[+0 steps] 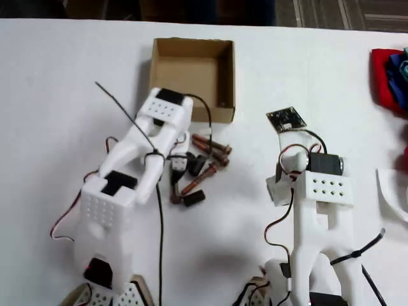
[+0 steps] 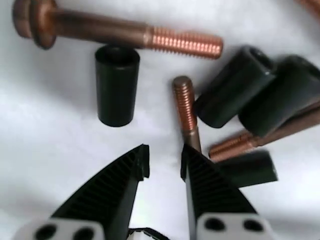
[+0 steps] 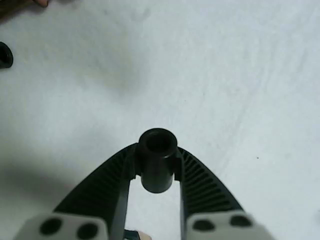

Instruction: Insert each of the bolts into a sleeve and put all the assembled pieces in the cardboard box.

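L jaws released above loose bolts [image 2: 120,35] & sleeves [image 2: 117,85] nr cardboard box [image 1: 191,70], mid-counter; R jaws clenched on one sleeve [image 3: 157,172].

A white table [image 1: 57,95] runs to a dark floor [image 1: 255,11] beyond its far edge.

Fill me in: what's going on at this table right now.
The right tool is shut on a black sleeve and holds it above the bare table. The left tool is open, low over the heap of copper bolts and loose black sleeves beside the cardboard box. One bolt lies right by a fingertip. No assembled piece shows in the box.
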